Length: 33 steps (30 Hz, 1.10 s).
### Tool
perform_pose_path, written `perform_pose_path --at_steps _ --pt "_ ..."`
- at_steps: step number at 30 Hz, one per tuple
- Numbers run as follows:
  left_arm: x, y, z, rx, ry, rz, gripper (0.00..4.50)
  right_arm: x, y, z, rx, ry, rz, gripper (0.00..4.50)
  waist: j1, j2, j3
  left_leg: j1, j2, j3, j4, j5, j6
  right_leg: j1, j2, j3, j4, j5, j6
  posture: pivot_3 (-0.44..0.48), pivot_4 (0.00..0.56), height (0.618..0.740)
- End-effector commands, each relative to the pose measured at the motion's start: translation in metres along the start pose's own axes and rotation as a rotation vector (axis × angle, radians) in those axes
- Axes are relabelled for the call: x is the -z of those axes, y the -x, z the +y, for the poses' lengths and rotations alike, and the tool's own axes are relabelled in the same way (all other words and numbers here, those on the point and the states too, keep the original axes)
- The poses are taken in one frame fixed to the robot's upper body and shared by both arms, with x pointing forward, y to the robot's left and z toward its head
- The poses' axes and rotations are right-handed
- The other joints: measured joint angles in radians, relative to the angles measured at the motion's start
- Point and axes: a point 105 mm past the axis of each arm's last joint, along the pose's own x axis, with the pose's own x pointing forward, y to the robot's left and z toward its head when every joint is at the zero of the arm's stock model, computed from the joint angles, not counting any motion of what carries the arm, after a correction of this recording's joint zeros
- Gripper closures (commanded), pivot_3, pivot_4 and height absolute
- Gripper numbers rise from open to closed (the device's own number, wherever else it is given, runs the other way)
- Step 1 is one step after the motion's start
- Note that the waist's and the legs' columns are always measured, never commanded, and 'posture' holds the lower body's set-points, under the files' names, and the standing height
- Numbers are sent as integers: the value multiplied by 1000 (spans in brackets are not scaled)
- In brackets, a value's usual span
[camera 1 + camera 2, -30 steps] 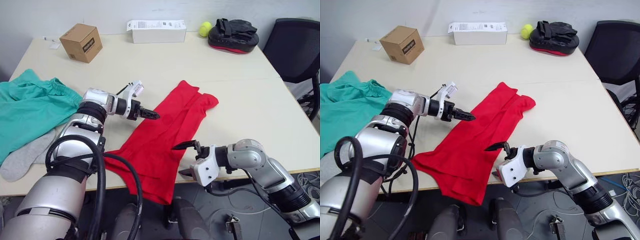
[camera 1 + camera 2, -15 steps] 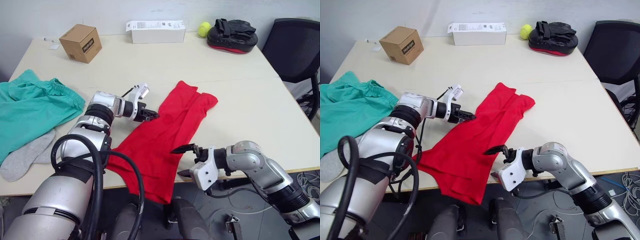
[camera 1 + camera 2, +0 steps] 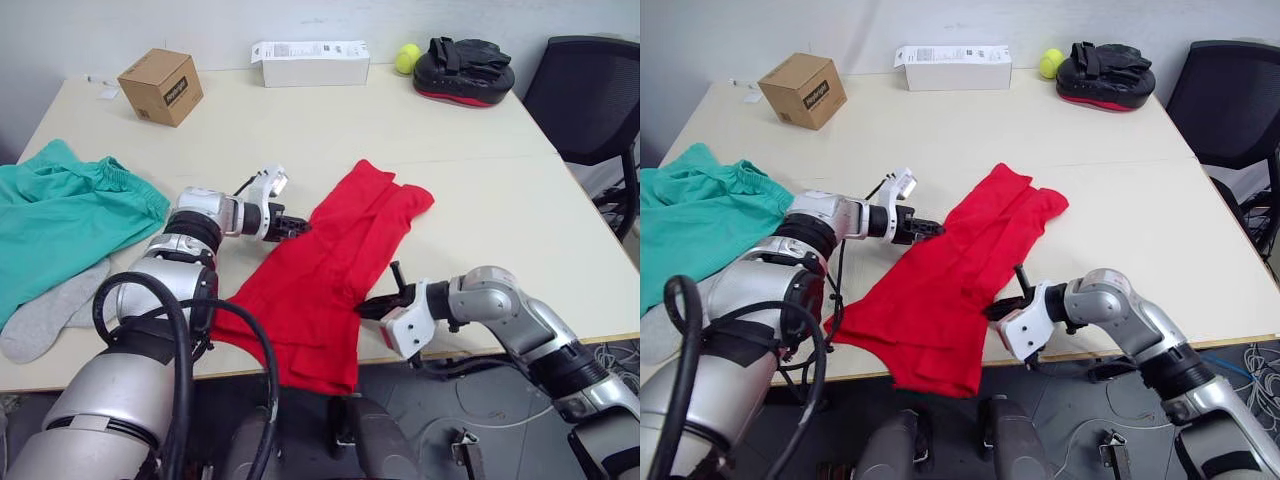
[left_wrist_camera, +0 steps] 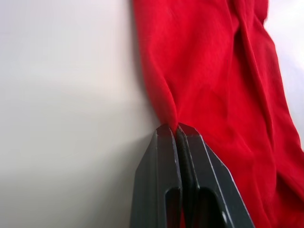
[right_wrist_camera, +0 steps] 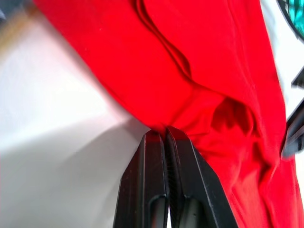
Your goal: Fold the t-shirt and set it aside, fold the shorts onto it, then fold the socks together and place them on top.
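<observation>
The t-shirt point(image 3: 330, 270), bright red, lies as a long diagonal band across the centre of the frame, running from an upper end right of centre down to the near edge of the table point(image 3: 480, 170), where its lower portion hangs over the edge at lower centre. The cloth is bunched lengthwise into several folds.

The left gripper point(image 3: 296, 226) sits at the shirt's left edge, just left of centre in the frame. In the left wrist view its two fingers point(image 4: 164, 156) are pressed together with the red hem pinched between their tips. The right gripper point(image 3: 372, 306) meets the shirt's right edge at lower centre-right. In the right wrist view its fingers point(image 5: 154, 156) are likewise closed flat against each other, clamping a gathered fold of red cloth. Both jaws therefore stand narrow, each holding the shirt.

The shorts point(image 3: 60, 210), teal-green with a gathered waistband, lie spread at the left edge of the frame, well apart from the shirt. The socks point(image 3: 45, 315), light grey, lie at lower left, touching the lower border of the shorts.

Along the far side of the table, across the top of the frame, stand a brown cardboard box point(image 3: 160, 85) at upper left, a white carton point(image 3: 312, 62) at top centre, a yellow-green ball point(image 3: 407, 58) and a black pad point(image 3: 465, 68) with a red underside at upper right. A dark chair point(image 3: 590, 100) stands beyond the table's right side.
</observation>
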Motion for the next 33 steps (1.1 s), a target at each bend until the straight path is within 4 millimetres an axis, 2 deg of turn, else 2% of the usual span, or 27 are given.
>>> perform_pose_path --at_steps 1,12,17,27,33 --pt "-12 10 7 -16 16 -86 4500 3 5 -18 65 61 -7 4459 1 0 0 0 0 0 0 0 0 0 0 0 0 0 0 0 150 740" --pt "-16 42 21 13 161 -186 4500 12 -5 -32 49 141 -67 4459 -2 0 0 0 0 1 1 0 0 0 0 1 2 0 -1 0 150 740" --pt "0 62 28 -1 206 -192 4500 8 -17 -37 46 177 -110 4459 -14 0 0 2 1 2 1 0 -1 0 0 1 4 0 -1 0 150 740" --pt "47 110 21 -151 267 -268 4500 -1 -29 -38 46 208 -178 4459 -20 0 0 4 1 1 2 1 -2 1 -1 3 8 -1 -2 0 150 740" --pt "48 118 14 -177 285 -316 4500 1 -27 -35 37 213 -185 4459 -19 0 0 14 0 0 -3 0 -1 13 -1 2 3 -1 -2 0 150 740"
